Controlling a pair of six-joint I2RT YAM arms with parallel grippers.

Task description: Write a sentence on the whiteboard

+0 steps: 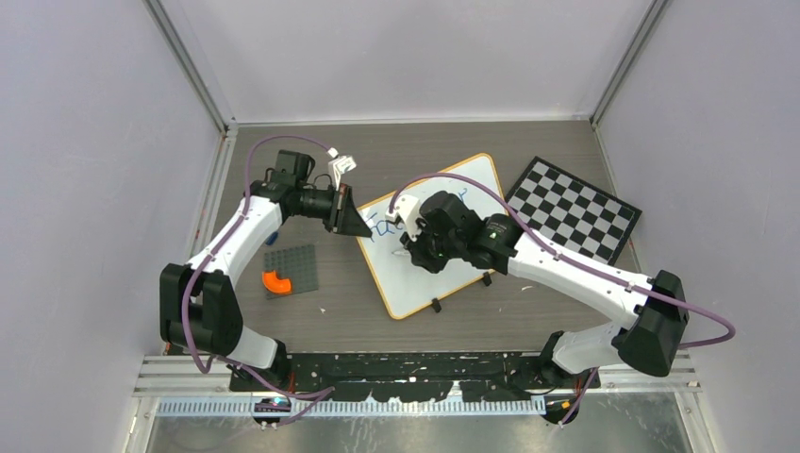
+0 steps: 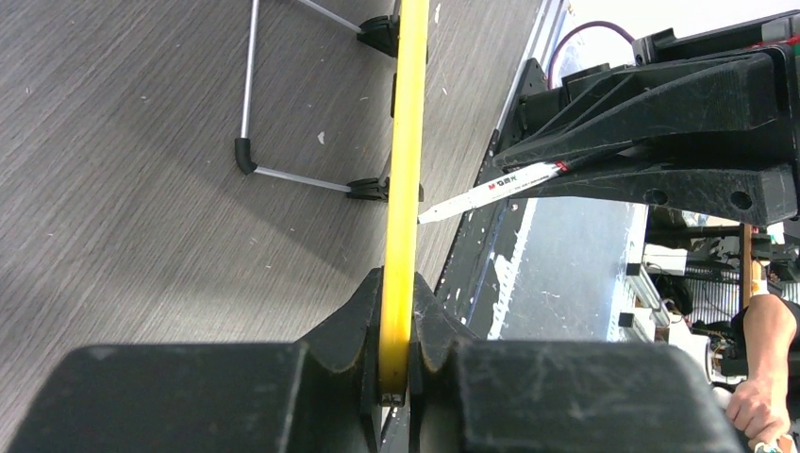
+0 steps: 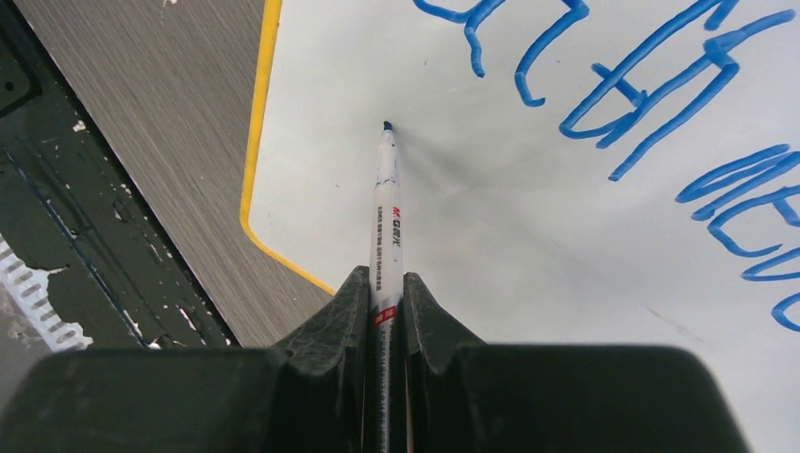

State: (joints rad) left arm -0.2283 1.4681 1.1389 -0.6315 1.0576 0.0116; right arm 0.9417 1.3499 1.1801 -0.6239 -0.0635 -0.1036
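Observation:
The whiteboard [image 1: 429, 278] lies angled on the table, white with an orange-yellow frame, with blue handwriting [image 3: 651, 104] along its far part. My left gripper [image 1: 357, 225] is shut on the board's left frame edge [image 2: 406, 170], the jaws pinching the yellow rim [image 2: 397, 330]. My right gripper [image 1: 415, 247] is shut on a white marker [image 3: 387, 217] with a blue tip. The tip points down at the bare white surface [image 3: 528, 274] below the writing, at or just off the board. The marker also shows in the left wrist view [image 2: 491, 192].
A black-and-white checkered board [image 1: 573, 209] lies right of the whiteboard. A grey baseplate [image 1: 290, 267] with an orange piece [image 1: 276, 281] lies left of it. Two black clip feet [image 1: 436, 305] sit on the whiteboard's near edge. A person's hand [image 2: 764, 401] shows beyond the table.

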